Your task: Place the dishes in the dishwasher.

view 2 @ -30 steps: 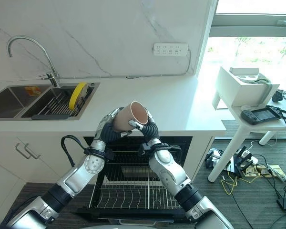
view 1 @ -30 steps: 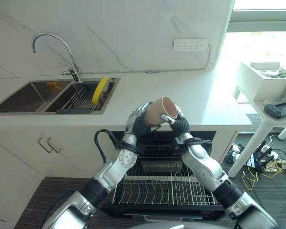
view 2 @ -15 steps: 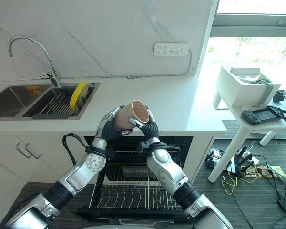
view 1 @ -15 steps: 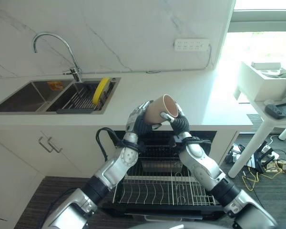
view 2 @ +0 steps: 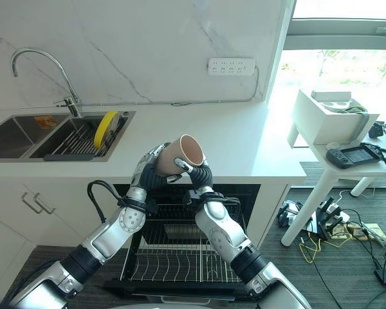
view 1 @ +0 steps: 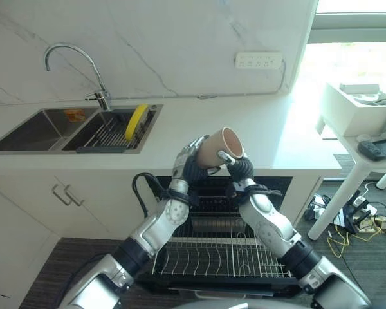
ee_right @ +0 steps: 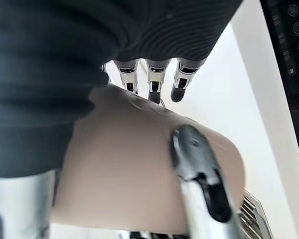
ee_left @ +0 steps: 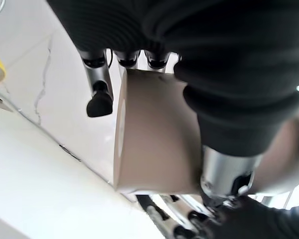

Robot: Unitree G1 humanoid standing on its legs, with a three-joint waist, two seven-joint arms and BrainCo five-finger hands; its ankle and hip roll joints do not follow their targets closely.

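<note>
Item one — a tan cup (view 1: pixel 217 148), held in the air above the front edge of the counter (view 1: pixel 270 138), over the open dishwasher (view 1: pixel 225 248). We judge its long axis tilted: the open mouth faces up and toward the robot's right, the base down toward its left.

Hold: both hands are on it. The left hand (view 1: pixel 188 162) cradles the base end, its fingers (ee_left: pixel 100 94) curled round the closed end in the left wrist view. The right hand (view 1: pixel 237 164) rests open against the mouth end, thumb lying across the cup wall in the right wrist view and fingers (ee_right: pixel 150 84) standing straight out. Only the left hand grips, but both lie equally near the cup — one at each end.

Below the cup: the dishwasher's lower rack (view 1: pixel 225 257) is pulled out, wire tines bare, directly beneath and nearer the robot than the cup. We judge the coming move a pass from the left hand to the right, so the tilt matters.

Left of the cup along the counter: a sink (view 1: pixel 71 129) with a tap (view 1: pixel 74 64), and a yellow plate (view 1: pixel 136 121) standing on edge in the basin's drainer, not yet loaded.
</note>
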